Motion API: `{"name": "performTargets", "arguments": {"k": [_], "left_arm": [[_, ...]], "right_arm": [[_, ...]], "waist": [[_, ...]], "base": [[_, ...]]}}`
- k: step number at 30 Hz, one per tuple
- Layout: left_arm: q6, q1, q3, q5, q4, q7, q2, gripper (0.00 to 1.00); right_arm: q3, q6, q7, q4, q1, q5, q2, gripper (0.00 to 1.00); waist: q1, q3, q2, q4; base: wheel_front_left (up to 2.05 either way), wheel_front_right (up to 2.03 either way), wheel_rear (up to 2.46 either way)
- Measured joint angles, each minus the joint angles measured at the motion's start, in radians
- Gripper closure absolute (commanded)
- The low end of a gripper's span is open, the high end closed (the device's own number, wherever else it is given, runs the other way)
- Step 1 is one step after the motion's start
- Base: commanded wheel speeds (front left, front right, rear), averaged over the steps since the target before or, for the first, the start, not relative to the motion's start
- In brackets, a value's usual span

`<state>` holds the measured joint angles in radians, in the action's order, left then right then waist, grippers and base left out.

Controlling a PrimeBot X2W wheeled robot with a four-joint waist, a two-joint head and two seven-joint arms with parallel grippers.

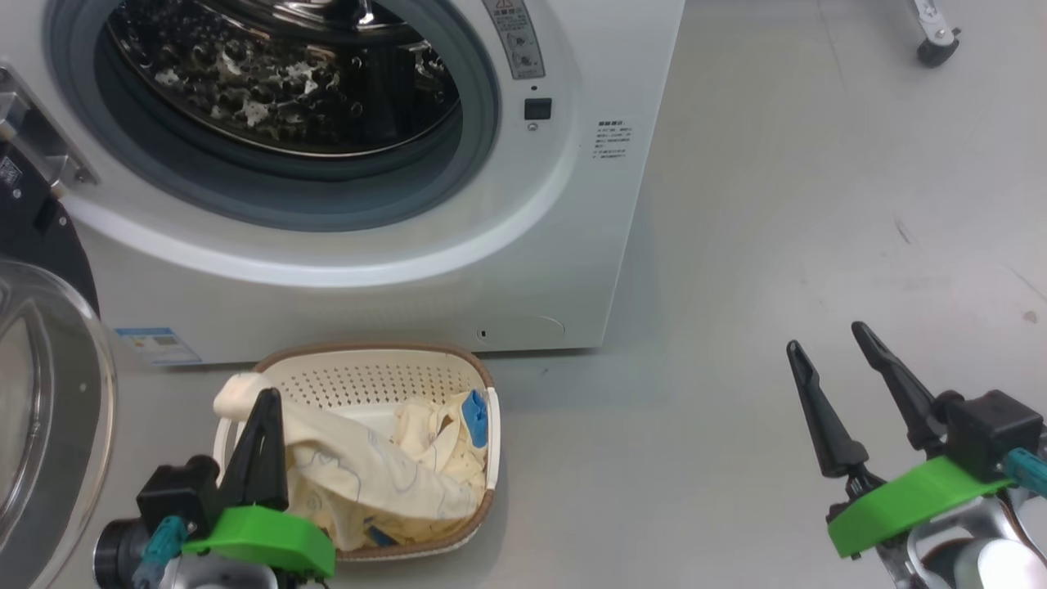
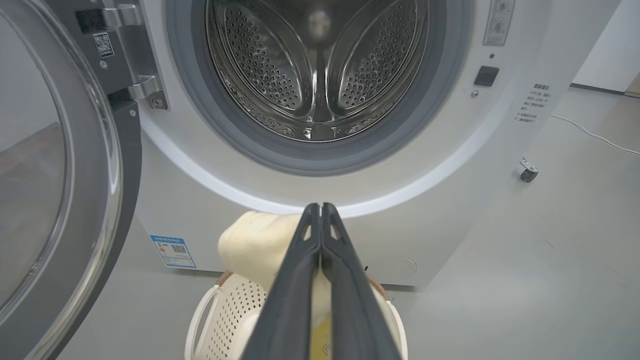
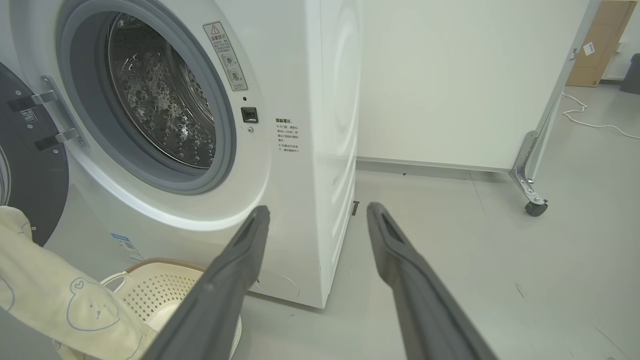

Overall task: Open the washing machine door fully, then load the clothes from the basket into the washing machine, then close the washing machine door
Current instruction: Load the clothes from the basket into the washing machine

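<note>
one washing machine [image 1: 532, 270] stands ahead of both grippers, its one round door [image 1: 49, 393] swung wide open, off to the left of the left gripper [image 1: 266, 394]. that gripper has its two fingers pressed together, pinching one pale-yellow garment [image 1: 343, 466], which drapes from its tip down into the single basket [image 1: 376, 380] just beneath it. more pale clothes [image 1: 425, 442] lie bunched in there, how many i can't tell, with one blue cuff [image 1: 476, 417] showing. the right gripper [image 1: 826, 337] hovers well off to the right over the floor [image 1: 777, 204], its two fingers spread apart.

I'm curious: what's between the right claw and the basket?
Only bare grey floor separates the right claw and the basket, seen in the head view.
</note>
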<state>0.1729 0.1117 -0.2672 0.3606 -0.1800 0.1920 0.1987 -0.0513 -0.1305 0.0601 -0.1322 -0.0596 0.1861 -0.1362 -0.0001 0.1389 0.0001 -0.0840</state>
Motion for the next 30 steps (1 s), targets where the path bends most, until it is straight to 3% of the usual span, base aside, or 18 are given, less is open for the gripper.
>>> {"name": "performTargets", "arguments": {"k": [13,30], "left_arm": [[0.013,-0.065,-0.012,0.0,0.074,-0.04,0.023,1.0],[0.023,-0.078,-0.019,0.003,0.084,-0.051,0.026,1.0]], "right_arm": [[0.004,0.0,-0.027,-0.031,-0.064,-0.013,0.025,0.0],[0.003,0.0,-0.035,-0.045,-0.081,-0.018,0.039,0.0]], "waist": [[0.0,-0.075,0.0,0.003],[0.0,-0.075,-0.0001,0.005]], "base": [[0.0,0.0,0.0],[0.0,0.0,0.0]]}}
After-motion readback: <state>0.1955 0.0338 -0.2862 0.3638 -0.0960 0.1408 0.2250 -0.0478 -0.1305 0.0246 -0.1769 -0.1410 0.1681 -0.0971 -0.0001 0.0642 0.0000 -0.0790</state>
